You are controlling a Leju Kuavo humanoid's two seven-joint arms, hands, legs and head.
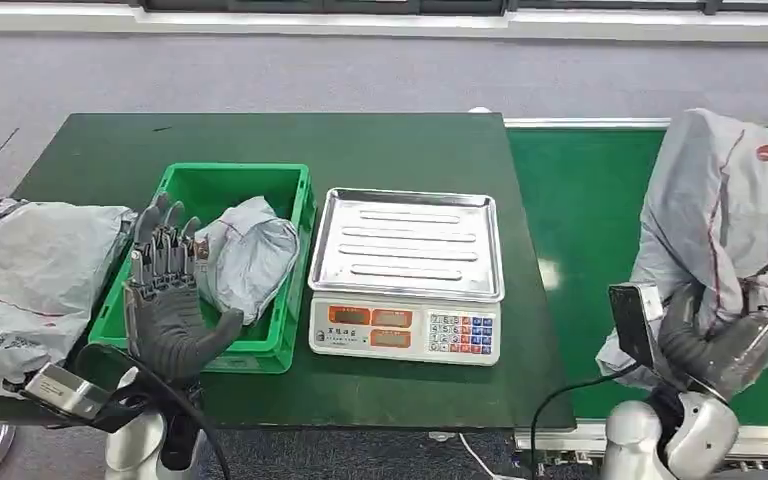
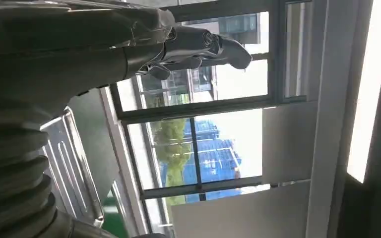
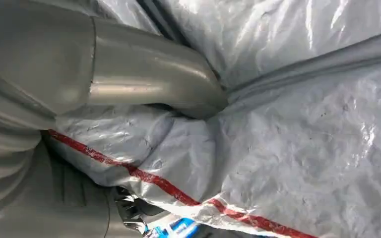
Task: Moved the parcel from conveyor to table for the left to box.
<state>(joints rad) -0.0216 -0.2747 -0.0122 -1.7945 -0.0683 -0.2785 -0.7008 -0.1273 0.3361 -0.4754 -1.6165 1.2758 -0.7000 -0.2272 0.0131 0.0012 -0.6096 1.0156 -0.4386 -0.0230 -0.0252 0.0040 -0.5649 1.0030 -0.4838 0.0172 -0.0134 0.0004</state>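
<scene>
A large grey plastic parcel [image 1: 720, 210] with a red stripe stands tilted up on the green conveyor [image 1: 580, 200] at the right. My right hand [image 1: 720, 345] grips its lower edge; in the right wrist view my thumb [image 3: 149, 74] presses into the crinkled grey parcel [image 3: 287, 148]. My left hand [image 1: 168, 295] is raised with fingers spread and empty, over the front left of the green box [image 1: 295, 290]. A smaller grey parcel [image 1: 248, 252] lies in that box. In the left wrist view, the left hand's fingers [image 2: 203, 47] are extended.
A scale with a steel tray [image 1: 407, 245] and keypad sits on the dark green table [image 1: 380, 140] between box and conveyor. Another grey parcel [image 1: 30, 280] lies at the table's left edge. Grey floor lies beyond the table.
</scene>
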